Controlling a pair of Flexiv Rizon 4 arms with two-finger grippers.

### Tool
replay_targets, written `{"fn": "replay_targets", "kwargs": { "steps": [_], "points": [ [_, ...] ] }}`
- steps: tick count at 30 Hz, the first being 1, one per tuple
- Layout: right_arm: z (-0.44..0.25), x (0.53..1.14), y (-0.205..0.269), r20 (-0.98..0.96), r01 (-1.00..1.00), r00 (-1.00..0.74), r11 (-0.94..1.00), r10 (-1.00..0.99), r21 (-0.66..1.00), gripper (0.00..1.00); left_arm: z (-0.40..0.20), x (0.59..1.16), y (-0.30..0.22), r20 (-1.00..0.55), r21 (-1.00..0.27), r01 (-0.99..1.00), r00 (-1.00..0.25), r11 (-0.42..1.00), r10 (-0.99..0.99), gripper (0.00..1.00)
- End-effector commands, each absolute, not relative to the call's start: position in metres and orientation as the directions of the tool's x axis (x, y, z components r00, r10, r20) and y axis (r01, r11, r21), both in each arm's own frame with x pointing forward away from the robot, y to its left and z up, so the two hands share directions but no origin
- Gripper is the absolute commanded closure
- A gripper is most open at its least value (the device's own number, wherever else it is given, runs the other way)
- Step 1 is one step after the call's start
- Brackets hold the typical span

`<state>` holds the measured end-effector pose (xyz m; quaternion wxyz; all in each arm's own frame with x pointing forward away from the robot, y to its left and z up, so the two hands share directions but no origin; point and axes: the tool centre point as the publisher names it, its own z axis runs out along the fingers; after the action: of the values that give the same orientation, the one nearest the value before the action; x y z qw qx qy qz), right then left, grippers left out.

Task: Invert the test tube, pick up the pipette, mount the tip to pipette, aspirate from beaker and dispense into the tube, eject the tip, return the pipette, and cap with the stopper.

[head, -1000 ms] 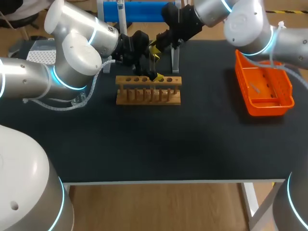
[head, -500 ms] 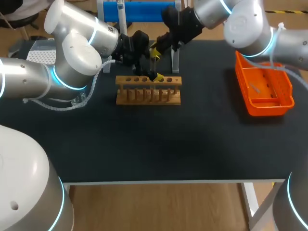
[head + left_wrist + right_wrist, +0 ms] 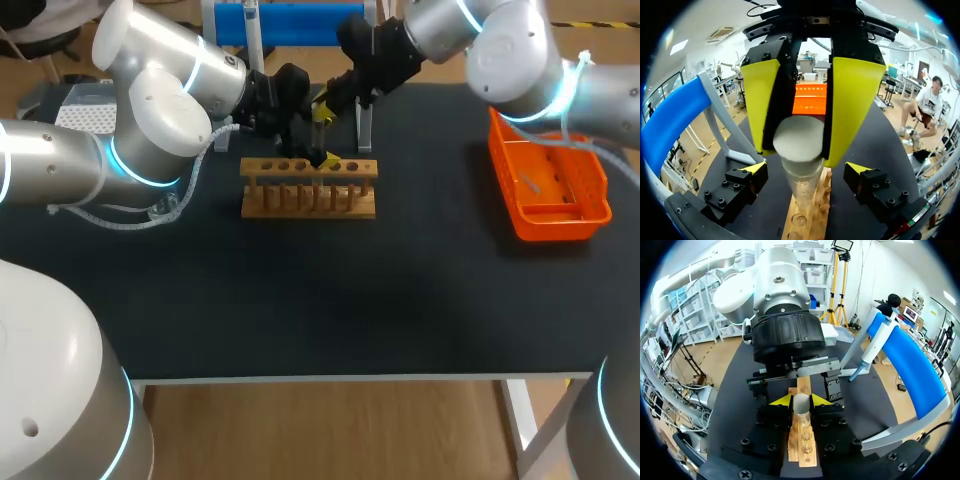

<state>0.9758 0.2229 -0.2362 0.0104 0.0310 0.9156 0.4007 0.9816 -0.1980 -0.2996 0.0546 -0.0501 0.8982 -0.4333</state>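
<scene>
The stopper on the test tube is gripped by the right gripper, whose yellow fingers are clamped on it from two sides. The glass body stands below them in the wooden rack, in one of its holes. The long axis is judged roughly upright, mouth up and closed end down, though the mouth itself cannot be made out. The left gripper is spread wide, with nothing held. Its two black fingers with yellow tips are set one on each side of the tube, lower along the body than the right gripper's hold, and a gap is seen on both sides in the left wrist view. The tube thus lies between the left fingers, with its axis running across their closing line. Both arms are at the tube, so neither is meaningfully nearer. The step in hand is judged to be the capping with the stopper. For that, the left fingers would not have to be closed on the glass before the right hold is released, as the rack holds the tube.
</scene>
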Motion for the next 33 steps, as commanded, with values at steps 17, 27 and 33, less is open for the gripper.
{"fn": "replay_targets", "kwargs": {
  "steps": [17, 27, 33],
  "points": [
    [-0.235, 0.972, 0.207, 0.016, 0.054, -0.998, 0.606, 0.068, 0.794, 0.00, -0.299, 0.983, -0.199, -0.051, -0.781, -0.045, -0.990, 0.623, -0.135, 0.00],
    [-0.223, 0.957, 0.175, -0.023, -0.021, -1.000, 0.480, -0.003, 0.877, 0.00, -0.299, 0.983, -0.199, -0.051, -0.781, -0.045, -0.990, 0.623, -0.135, 0.00],
    [-0.218, 0.946, 0.166, -0.053, -0.080, -0.995, 0.395, -0.080, 0.915, 0.00, -0.299, 0.983, -0.199, -0.051, -0.781, -0.045, -0.990, 0.623, -0.135, 0.00]
  ]
}}
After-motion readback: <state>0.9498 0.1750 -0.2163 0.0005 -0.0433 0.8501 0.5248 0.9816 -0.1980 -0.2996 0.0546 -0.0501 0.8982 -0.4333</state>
